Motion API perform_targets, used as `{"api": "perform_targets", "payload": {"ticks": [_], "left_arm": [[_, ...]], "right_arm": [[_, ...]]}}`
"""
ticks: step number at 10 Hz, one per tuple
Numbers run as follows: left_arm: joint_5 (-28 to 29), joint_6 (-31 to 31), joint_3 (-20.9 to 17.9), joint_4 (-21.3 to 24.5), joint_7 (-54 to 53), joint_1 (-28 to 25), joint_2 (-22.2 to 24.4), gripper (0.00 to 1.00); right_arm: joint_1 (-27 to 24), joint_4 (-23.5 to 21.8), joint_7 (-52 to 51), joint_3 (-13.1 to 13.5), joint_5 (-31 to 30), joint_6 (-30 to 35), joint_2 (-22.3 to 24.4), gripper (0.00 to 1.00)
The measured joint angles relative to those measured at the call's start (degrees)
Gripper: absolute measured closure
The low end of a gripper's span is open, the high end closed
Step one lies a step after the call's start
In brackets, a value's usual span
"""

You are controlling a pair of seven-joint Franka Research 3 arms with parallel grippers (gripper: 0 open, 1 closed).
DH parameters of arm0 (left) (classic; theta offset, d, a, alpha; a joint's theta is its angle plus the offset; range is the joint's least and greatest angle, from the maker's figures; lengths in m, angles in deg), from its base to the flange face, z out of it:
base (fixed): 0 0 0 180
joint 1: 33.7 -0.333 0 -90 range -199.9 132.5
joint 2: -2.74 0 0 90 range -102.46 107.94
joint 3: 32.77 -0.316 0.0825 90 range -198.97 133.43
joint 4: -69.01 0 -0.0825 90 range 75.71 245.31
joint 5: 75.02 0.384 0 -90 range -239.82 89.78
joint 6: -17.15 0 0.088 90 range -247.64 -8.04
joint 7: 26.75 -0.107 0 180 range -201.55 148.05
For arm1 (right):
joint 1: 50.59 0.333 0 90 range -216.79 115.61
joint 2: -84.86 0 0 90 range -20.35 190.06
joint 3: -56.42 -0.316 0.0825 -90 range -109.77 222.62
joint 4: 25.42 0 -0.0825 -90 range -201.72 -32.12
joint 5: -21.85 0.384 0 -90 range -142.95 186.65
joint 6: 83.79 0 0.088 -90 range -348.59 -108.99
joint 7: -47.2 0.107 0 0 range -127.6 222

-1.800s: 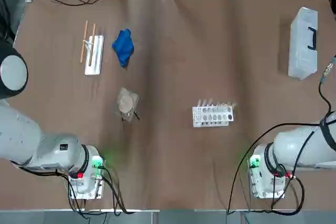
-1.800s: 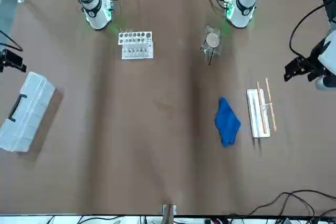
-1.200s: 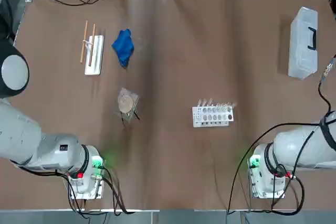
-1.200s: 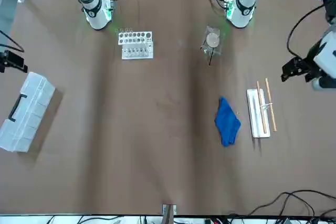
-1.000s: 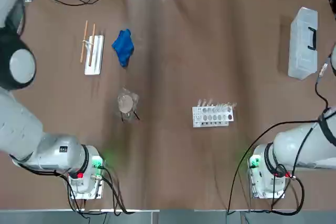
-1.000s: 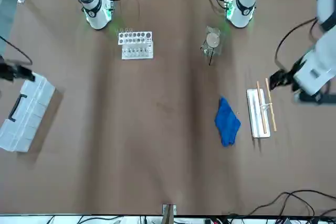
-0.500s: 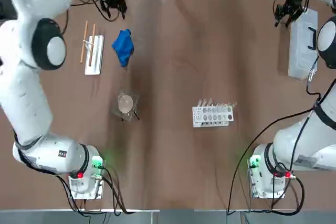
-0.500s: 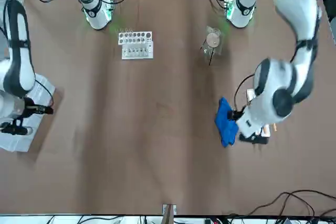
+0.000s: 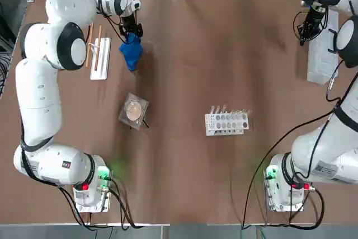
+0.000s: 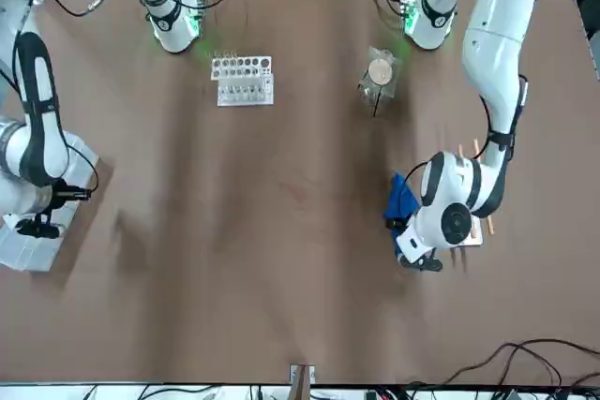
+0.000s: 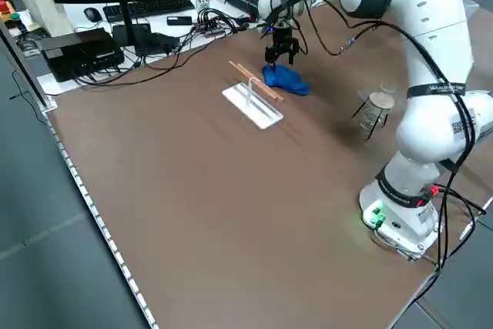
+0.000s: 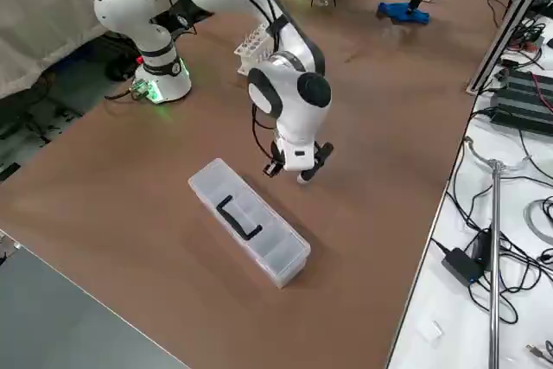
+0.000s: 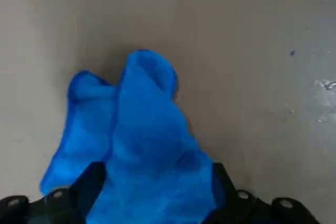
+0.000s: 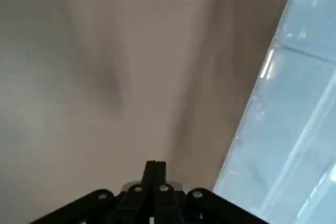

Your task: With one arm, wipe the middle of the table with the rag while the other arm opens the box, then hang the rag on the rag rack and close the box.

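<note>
Left gripper [image 13: 152, 203] straddles the rag [image 13: 142, 145], fingers spread, gripping nothing. Rag is soft, light; pinch its raised central fold.

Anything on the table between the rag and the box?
No. In the top view, only bare table lies between the rag and the box.

Blue rag [image 9: 132, 52], brown table [image 9: 224, 60]
</note>
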Motion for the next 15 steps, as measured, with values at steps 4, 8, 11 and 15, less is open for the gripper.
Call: {"api": "perform_targets", "payload": {"ticks": [4,8,11,15], "left_arm": [[0.01,-1.29,0.03,-0.53,-0.01,1.55,-1.2,0.67],[0.02,-8.17,-0.1,-0.69,2.09,7.83,-1.82,0.86],[0.01,-10.18,-0.05,-5.56,13.08,16.38,-4.88,0.86],[-1.54,-18.17,0.39,-9.43,16.92,25.6,-6.72,0.86]], "right_arm": [[-0.36,1.67,0.24,1.36,-4.86,-1.41,-1.32,0.99],[-0.55,2.68,0.29,2.27,-9.33,-1.62,-1.32,0.99],[-0.66,2.71,0.63,2.47,-9.78,-1.62,-1.32,0.99],[-0.67,2.9,0.81,2.9,-9.89,-1.04,-1.33,0.99]]}}
